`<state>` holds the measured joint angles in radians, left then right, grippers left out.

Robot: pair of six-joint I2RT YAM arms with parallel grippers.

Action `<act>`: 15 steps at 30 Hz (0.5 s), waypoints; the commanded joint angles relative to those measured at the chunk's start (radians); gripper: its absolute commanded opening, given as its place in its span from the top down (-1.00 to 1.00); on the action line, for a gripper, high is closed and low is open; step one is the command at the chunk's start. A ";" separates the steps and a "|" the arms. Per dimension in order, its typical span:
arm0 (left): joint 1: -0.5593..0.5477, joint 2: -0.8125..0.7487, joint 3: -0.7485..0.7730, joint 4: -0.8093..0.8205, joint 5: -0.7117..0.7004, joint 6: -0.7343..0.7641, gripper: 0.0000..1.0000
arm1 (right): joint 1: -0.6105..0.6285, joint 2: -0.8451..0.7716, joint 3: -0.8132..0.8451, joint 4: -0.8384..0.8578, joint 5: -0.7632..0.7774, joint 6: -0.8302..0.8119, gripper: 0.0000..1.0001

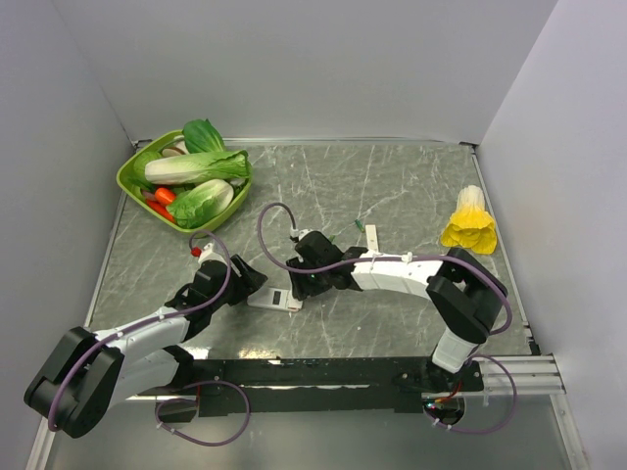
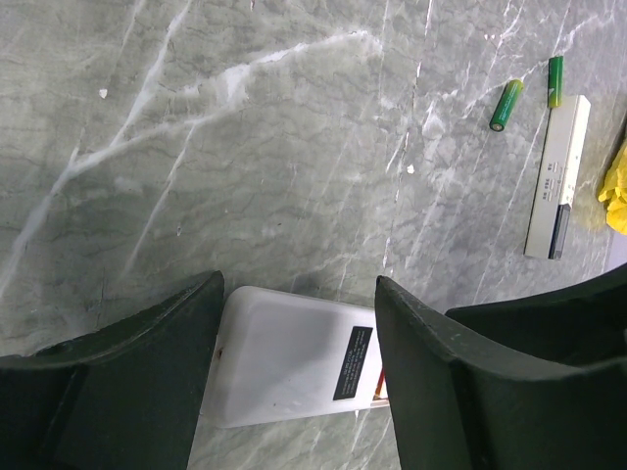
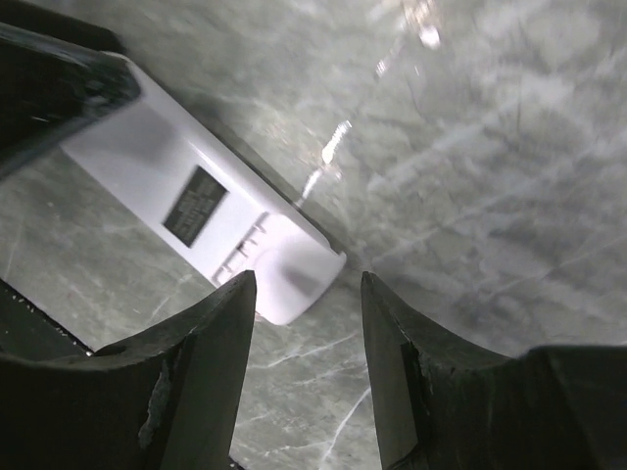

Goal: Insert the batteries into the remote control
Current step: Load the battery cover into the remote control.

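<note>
The remote control [image 1: 277,300] lies between the two arms, its plain white back with a dark label up. In the left wrist view, my left gripper [image 2: 299,284] is partly open over the remote control [image 2: 284,362], not gripping it. A thin orange sliver shows at its edge by the right finger. My right gripper [image 3: 309,277] is open just past the ribbed end of the remote control [image 3: 196,196], with only table between its fingers. In the top view the left gripper [image 1: 250,284] and right gripper [image 1: 302,284] face each other across it. The batteries lie farther back on the table.
Two tiny green cylinders [image 2: 506,105] and a narrow white-and-black bar [image 2: 556,176] lie farther back on the marble table [image 1: 411,186]. A green basket [image 1: 130,178] of vegetables stands at the back left. A yellow object [image 1: 468,223] sits at the right.
</note>
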<state>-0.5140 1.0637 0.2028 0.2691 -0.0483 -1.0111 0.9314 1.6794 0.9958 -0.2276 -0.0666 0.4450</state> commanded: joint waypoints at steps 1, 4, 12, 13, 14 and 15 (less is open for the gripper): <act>-0.004 0.007 -0.013 -0.074 0.021 0.011 -0.39 | -0.005 -0.032 -0.025 0.085 0.010 0.109 -0.10; -0.004 0.009 -0.013 -0.074 0.022 0.011 -0.39 | -0.003 -0.027 -0.034 0.114 -0.009 0.127 -0.09; -0.004 0.007 -0.017 -0.070 0.022 0.009 -0.39 | -0.005 -0.007 -0.046 0.105 -0.001 0.144 -0.08; -0.004 0.007 -0.017 -0.070 0.024 0.009 -0.39 | -0.003 -0.009 -0.052 0.103 0.002 0.146 -0.09; -0.004 0.007 -0.017 -0.071 0.024 0.011 -0.39 | -0.002 -0.010 -0.055 0.100 0.005 0.147 -0.08; -0.004 0.007 -0.017 -0.070 0.022 0.009 -0.39 | -0.002 -0.012 -0.057 0.091 0.010 0.147 -0.08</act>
<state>-0.5140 1.0637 0.2028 0.2699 -0.0471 -1.0107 0.9314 1.6798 0.9569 -0.1474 -0.0715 0.5652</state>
